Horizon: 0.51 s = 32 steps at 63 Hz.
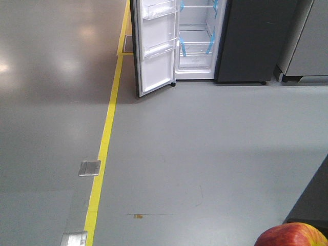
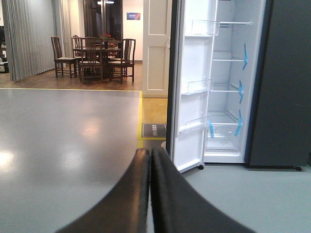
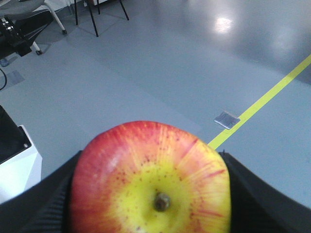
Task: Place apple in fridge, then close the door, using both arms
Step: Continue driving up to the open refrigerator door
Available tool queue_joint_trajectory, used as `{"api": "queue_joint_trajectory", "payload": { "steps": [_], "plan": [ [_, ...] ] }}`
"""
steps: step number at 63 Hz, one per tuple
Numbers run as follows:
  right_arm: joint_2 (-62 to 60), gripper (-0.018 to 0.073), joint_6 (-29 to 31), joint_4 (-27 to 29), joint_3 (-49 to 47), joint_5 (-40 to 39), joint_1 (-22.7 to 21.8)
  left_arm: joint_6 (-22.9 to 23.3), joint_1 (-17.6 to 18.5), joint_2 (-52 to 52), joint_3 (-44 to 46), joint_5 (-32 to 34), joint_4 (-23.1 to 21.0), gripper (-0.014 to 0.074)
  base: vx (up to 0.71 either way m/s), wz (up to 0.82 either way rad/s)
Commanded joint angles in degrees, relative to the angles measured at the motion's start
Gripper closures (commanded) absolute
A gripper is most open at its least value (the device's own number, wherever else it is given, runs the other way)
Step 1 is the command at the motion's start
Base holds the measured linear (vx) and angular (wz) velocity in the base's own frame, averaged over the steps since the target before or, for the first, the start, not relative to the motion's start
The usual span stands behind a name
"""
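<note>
The right pincer (image 3: 151,208) clamps the apple (image 3: 150,165) between its fingers (image 3: 265,199), stem end toward the wrist camera, securing it for carriage. The apple is red with streaked flanks and a speckled yellow patch around the short stem. The left pincer (image 2: 150,189) is fully closed and empty, presumably reserved for the door (image 1: 156,48). The fridge (image 1: 251,41) stands open, well apart across the floor (image 1: 205,154).
</note>
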State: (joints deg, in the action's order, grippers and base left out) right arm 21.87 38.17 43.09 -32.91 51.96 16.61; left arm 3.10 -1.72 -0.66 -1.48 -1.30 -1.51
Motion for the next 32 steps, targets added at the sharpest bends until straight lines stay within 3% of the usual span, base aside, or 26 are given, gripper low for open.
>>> {"api": "queue_joint_trajectory", "payload": {
  "steps": [1,32],
  "plan": [
    [0.53,0.0196,0.27,2.71,-1.53,-3.11,0.06,0.34,0.39,-0.86,-1.22,4.18,-0.14,0.0603,0.25,-0.01],
    [0.53,0.0196,0.27,2.71,-1.53,-3.11,0.06,0.34,0.39,-0.86,-1.22,4.18,-0.14,0.0603,0.25,-0.02]
  ]
}}
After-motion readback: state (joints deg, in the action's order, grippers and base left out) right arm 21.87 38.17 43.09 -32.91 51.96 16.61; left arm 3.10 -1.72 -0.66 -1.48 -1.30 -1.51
